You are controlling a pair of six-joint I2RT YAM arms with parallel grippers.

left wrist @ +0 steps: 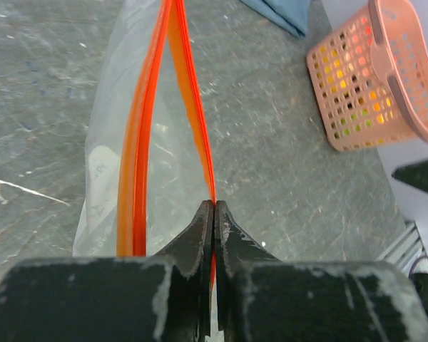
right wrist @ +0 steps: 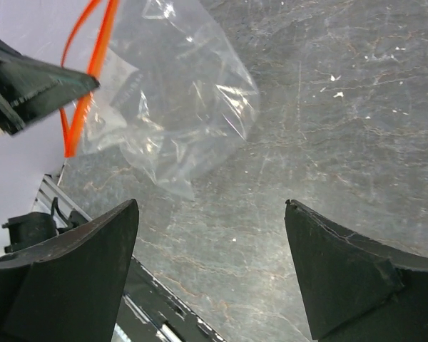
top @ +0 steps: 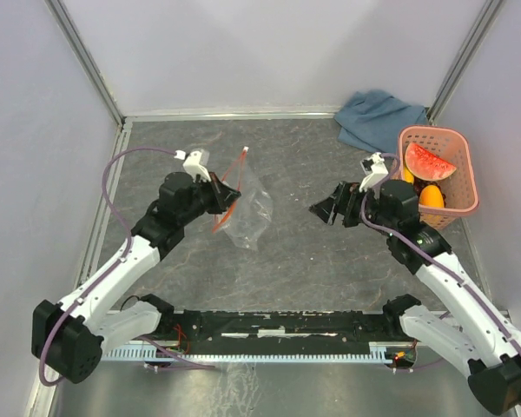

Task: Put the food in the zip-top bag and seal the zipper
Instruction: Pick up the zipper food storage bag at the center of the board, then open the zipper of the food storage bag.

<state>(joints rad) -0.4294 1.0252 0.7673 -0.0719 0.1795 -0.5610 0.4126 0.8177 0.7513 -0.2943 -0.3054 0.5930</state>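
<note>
Your left pincer [left wrist: 214,206] is clamped tight on the bag's [top: 250,213] red zipper [left wrist: 137,157]. Your right pincer [right wrist: 211,204] gapes wide and empty above the table [top: 304,269].

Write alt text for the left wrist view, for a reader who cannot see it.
The left end effector is shut on the red-orange zipper of a clear bag, whose mouth gapes ahead of it over the grey table. A pink basket stands at the upper right, with a corner of blue cloth at the top edge.
</note>
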